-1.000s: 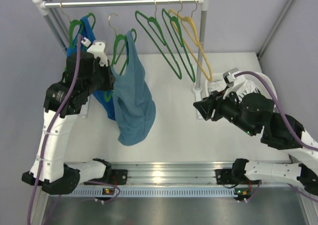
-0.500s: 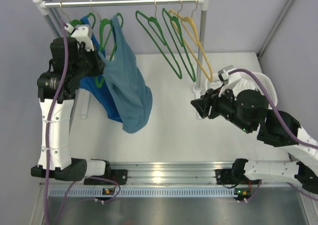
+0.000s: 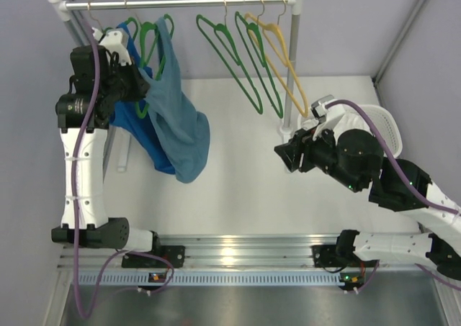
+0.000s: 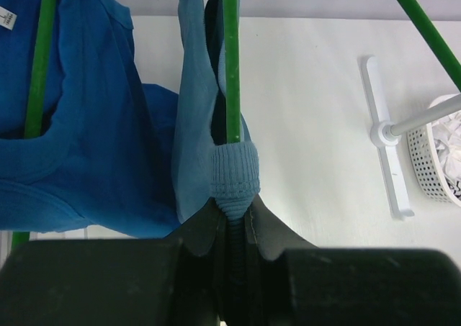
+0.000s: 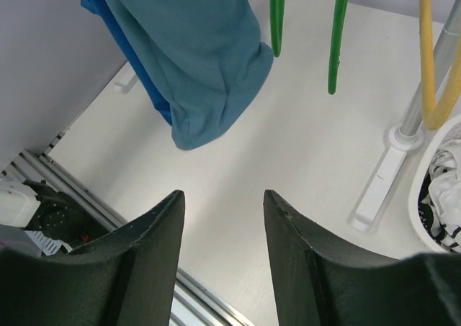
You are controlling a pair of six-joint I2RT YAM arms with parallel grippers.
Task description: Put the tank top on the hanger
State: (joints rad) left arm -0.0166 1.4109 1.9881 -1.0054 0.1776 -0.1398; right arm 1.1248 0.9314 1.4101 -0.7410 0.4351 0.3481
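Tank top (image 3: 176,124), dusty teal, hangs limp near the left end of the rail (image 3: 180,4), one strap looped over the green hanger (image 4: 230,67); left gripper (image 4: 233,211) is pinched tight on the bunched strap edge at the hanger's arm; right gripper (image 5: 223,218) has its jaws apart, empty, above the table (image 3: 245,175); the cloth seems light, soft and likely to slip; the thick ribbed strap edge seems the surest hold.
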